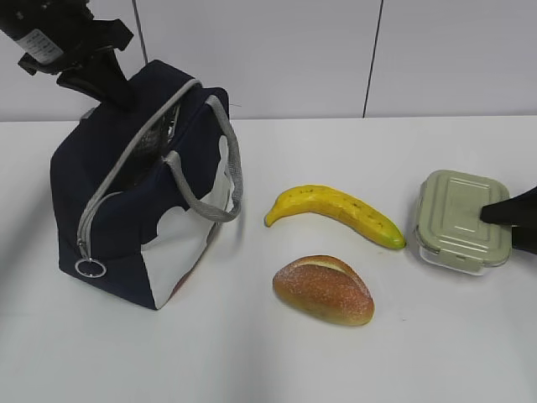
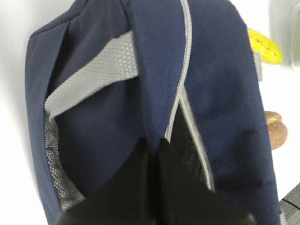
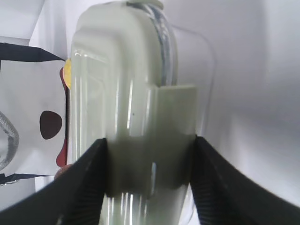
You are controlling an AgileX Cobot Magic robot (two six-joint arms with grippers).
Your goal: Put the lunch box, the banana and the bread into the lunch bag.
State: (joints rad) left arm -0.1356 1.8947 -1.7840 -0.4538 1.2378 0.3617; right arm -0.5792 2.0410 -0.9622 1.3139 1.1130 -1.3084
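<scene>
Left gripper (image 2: pixel 154 147) pinched together on the far top edge of the lunch bag (image 1: pixel 126 210), which stands unzipped at the table's (image 1: pixel 252 361) left. Right gripper (image 3: pixel 149 178) has fingers closed on the lunch box (image 1: pixel 461 220) at far right, gripping it. Banana (image 1: pixel 336 211) lies between bag and box, bread (image 1: pixel 323 290) just nearer than it.

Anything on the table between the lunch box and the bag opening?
Yes. The curved yellow banana and the oval golden-brown bread roll lie on the white table between the green-lidded glass lunch box and the navy fabric lunch bag. A path above them looks open.
</scene>
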